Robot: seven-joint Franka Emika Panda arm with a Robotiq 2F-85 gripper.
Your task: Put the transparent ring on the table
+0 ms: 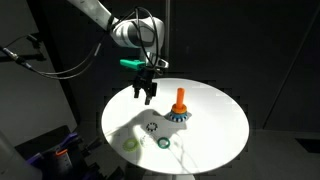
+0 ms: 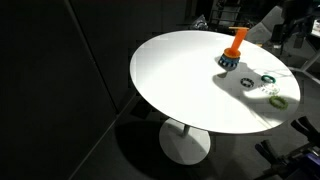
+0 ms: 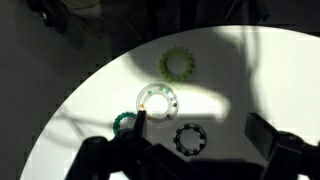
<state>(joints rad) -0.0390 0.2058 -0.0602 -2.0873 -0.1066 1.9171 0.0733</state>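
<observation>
Wrist view, gripper (image 3: 195, 125) spread wide, empty; transparent ring (image 3: 158, 102) on table (image 3: 90, 110)

An orange peg (image 1: 181, 97) has a blue toothed ring (image 1: 180, 115) around its foot. Apart from the peg lie a yellow-green ring (image 3: 177, 65), a dark green ring (image 3: 125, 122) and a black ring (image 3: 190, 138).

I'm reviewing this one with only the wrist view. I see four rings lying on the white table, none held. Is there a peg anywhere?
Observer: Yes. In both exterior views an orange peg stands upright on the table.
Operator: Is anything on it?
Observer: A blue ring sits around its base.
Operator: How close is the gripper to the tabletop?
Observer: The gripper hangs in the air above the table, off to one side of the peg.
</observation>
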